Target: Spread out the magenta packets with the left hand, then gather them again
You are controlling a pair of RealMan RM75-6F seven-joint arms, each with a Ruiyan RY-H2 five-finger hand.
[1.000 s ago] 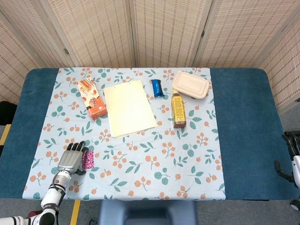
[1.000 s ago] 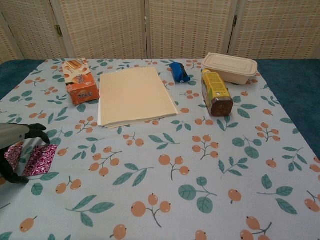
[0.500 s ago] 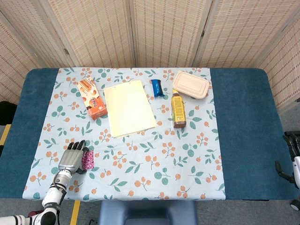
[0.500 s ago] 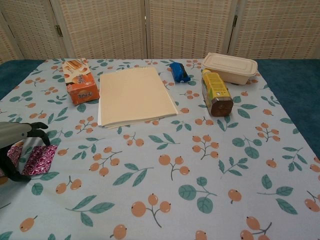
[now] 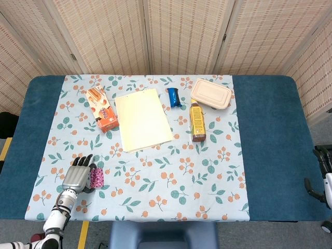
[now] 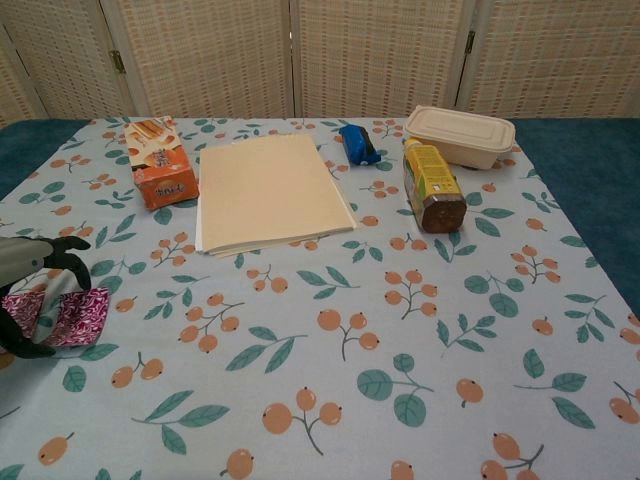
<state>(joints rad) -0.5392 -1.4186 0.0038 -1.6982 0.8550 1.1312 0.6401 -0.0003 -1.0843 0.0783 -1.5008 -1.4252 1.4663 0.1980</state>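
1. Left hand [image 5: 78, 177] laid palm-down near the front-left corner of the tablecloth [image 5: 155, 207], fingers spread a little and curved around the magenta packets [image 5: 96, 178]; not pressing flat.
2. Seen in chest view at the far left edge: dark fingertips [image 6: 62, 262] arched over the packets [image 6: 78, 316], thumb down at the near side. Probably held like this to slide the packets over the cloth, since flat foil packets are hard to pinch from above.
3. Packets lying flat on the cloth, bunched close together, partly hidden under the hand; only the right portion visible. Cannot tell how many, nor whether overlapped.
4. Judged as gathering or about to spread; not possible to decide from this moment alone.
5. Right hand [image 5: 320, 174] hanging off the table at the right edge of the head view, holding nothing; fingers too small to read, so cannot tell whether apart or together.
6. Well apart from the packets, at the far side: orange box [image 5: 102, 109], cream folder [image 5: 142, 119], blue bar [image 5: 174, 97], bottle [image 5: 196, 122] lying down, lidded food container [image 5: 211, 94]. Enough free cloth around the packets for a sweeping motion.
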